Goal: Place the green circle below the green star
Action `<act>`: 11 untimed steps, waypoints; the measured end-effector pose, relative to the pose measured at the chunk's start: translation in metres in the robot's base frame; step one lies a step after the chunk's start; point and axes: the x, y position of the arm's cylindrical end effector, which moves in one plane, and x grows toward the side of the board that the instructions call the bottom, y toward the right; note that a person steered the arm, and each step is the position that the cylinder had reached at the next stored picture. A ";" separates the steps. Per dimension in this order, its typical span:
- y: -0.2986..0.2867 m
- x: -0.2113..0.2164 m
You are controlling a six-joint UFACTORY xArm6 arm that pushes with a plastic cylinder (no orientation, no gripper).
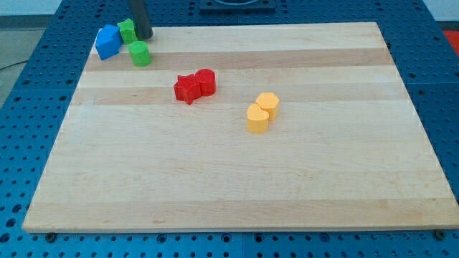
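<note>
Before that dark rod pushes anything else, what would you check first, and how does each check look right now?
1. My tip in view: ok, at the view's top left, just right of the green blocks.
2. Green circle free to move: ok, standing alone on the wooden board.
3. Green star located: ok, though its shape is hard to make out; it touches the blue block.
4. Circle already below the star: roughly ok, slightly to the view's right.
5. Red blocks and yellow blocks out of the way: ok, near mid-board.
6. Tip touching the star: cannot tell.
</note>
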 end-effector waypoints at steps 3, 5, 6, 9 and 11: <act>0.049 0.064; 0.025 0.111; 0.021 0.098; 0.003 0.060; -0.001 0.059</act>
